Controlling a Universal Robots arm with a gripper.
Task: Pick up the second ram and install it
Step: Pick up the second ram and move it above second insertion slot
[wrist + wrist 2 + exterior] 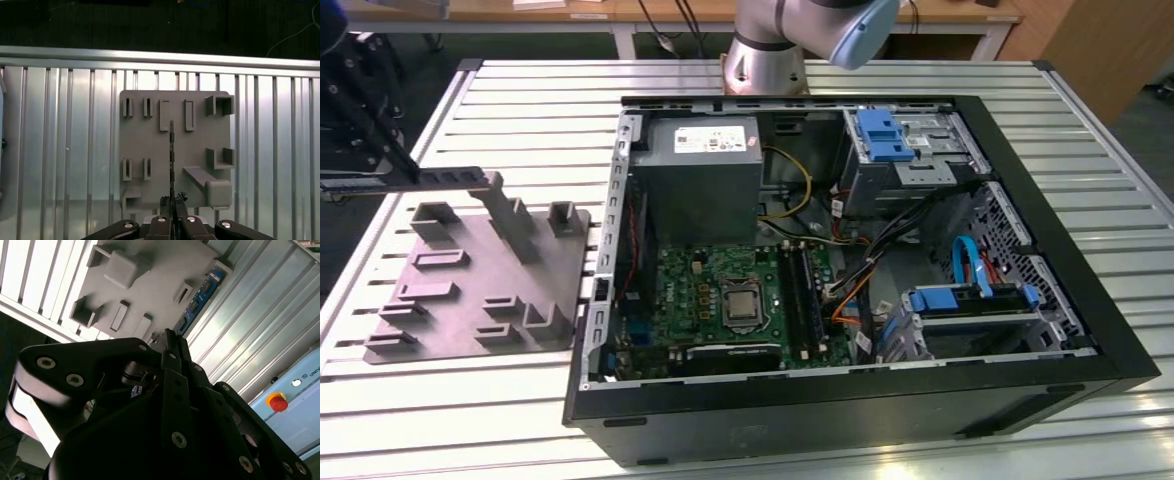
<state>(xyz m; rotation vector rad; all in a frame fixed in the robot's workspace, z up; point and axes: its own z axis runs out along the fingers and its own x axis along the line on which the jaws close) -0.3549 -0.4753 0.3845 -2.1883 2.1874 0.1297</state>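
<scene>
One stick, the second ram (171, 150), stood edge-on, clenched in the fingers (187, 225) over the grey holder block (150, 145). In the second wrist view I saw its blue face (202, 292) run out beyond them. That block (467, 290) lay on the bench (454, 400) at the exterior view's left of the open computer case (854, 400), well apart from the memory slots (801, 290). I judged the pick-up in hand and the install not begun. Carrying it over would call for a steady hold and the stick lined up with a slot.
</scene>
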